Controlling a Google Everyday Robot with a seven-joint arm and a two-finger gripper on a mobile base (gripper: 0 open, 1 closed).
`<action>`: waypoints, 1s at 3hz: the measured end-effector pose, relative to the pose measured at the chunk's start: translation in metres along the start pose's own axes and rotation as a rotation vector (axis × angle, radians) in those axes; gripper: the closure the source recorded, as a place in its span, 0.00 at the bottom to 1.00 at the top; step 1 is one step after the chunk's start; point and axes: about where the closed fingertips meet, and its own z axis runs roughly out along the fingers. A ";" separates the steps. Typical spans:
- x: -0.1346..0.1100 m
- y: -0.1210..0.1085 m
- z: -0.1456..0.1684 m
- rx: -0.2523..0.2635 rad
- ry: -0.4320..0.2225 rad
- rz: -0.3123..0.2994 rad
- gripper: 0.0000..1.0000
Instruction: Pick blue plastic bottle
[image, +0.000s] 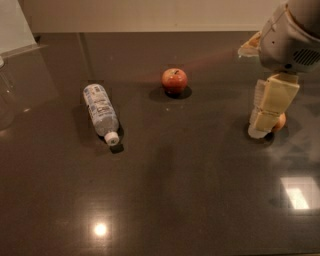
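The blue plastic bottle (100, 110) is a clear bottle with a pale printed label. It lies on its side at the left of the dark table (175, 195), with its white cap (113, 138) pointing toward the near edge. My gripper (262, 125) hangs from the grey arm at the far right, pointing down, well above the table. It is far to the right of the bottle and holds nothing that I can see.
A red apple (174, 81) sits at the table's middle back. An orange (280, 122) is mostly hidden behind the gripper. A clear glass vessel (5, 100) stands at the left edge, and a white board (15, 25) leans at the back left.
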 end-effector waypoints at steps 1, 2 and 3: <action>-0.037 -0.019 0.012 -0.001 -0.039 -0.111 0.00; -0.067 -0.038 0.031 0.005 -0.052 -0.238 0.00; -0.095 -0.057 0.055 0.022 -0.056 -0.385 0.00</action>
